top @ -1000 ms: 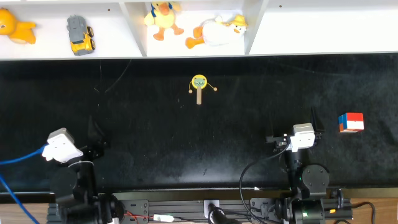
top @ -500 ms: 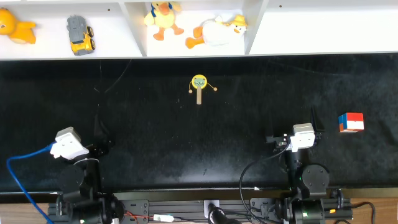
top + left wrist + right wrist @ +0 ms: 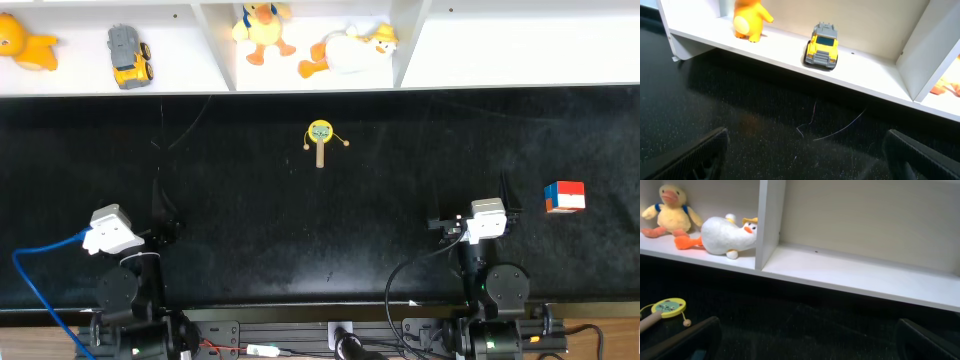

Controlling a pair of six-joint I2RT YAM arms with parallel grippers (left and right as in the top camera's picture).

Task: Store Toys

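Toys: four already sit on the shelf (image 3: 480, 60). Rattle (image 3: 320, 133) and cube (image 3: 564, 196) lie unstored. Left gripper (image 3: 806, 135) and right gripper (image 3: 807, 325) gape wide, empty.

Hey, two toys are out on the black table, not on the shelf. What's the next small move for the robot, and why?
Probably turn the right pincer toward the red, white and blue cube. That pincer is open and holds nothing, and the cube lies on the table close beside that arm, nearer than the rattle drum is to either arm.
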